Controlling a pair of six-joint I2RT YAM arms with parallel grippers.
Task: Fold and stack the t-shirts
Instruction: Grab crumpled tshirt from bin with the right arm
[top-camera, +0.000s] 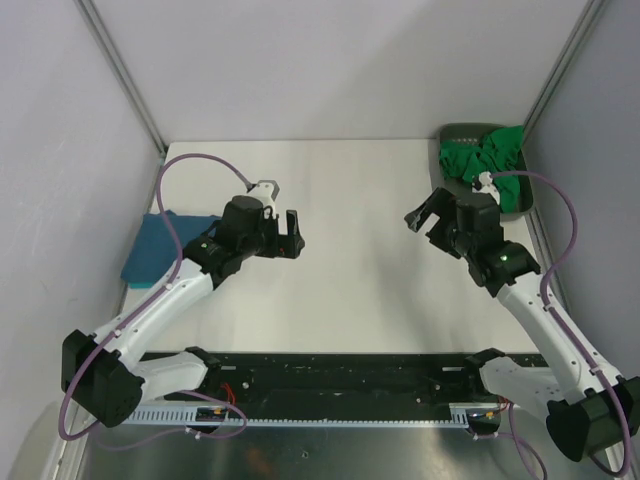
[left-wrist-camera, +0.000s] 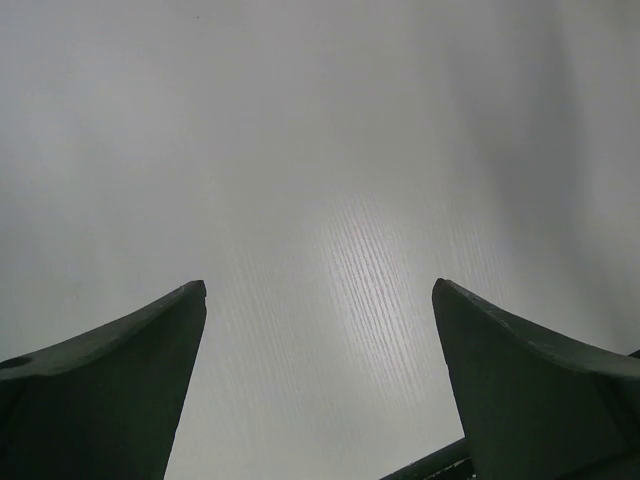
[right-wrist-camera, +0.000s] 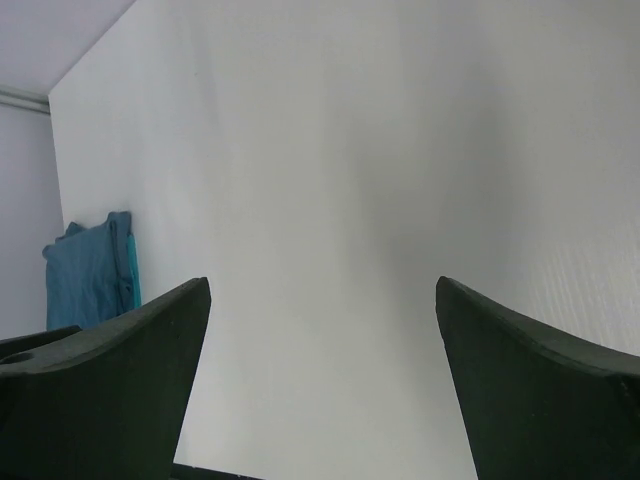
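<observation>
A teal blue t-shirt (top-camera: 152, 249) lies folded flat at the table's left edge, partly behind my left arm; the right wrist view shows the teal shirt (right-wrist-camera: 88, 271) far off at its left. A bright green t-shirt (top-camera: 482, 157) sits crumpled in the dark tray (top-camera: 522, 203) at the back right. My left gripper (top-camera: 287, 232) hovers open over bare table, right of the teal shirt, and its fingers (left-wrist-camera: 120, 370) frame nothing. My right gripper (top-camera: 424, 220) is open too, just in front of the tray, with nothing between its fingers (right-wrist-camera: 115, 370).
White walls close the table on the left, back and right. A black rail (top-camera: 340, 375) with both arm bases runs along the near edge. Purple cables (top-camera: 200, 160) loop off each arm.
</observation>
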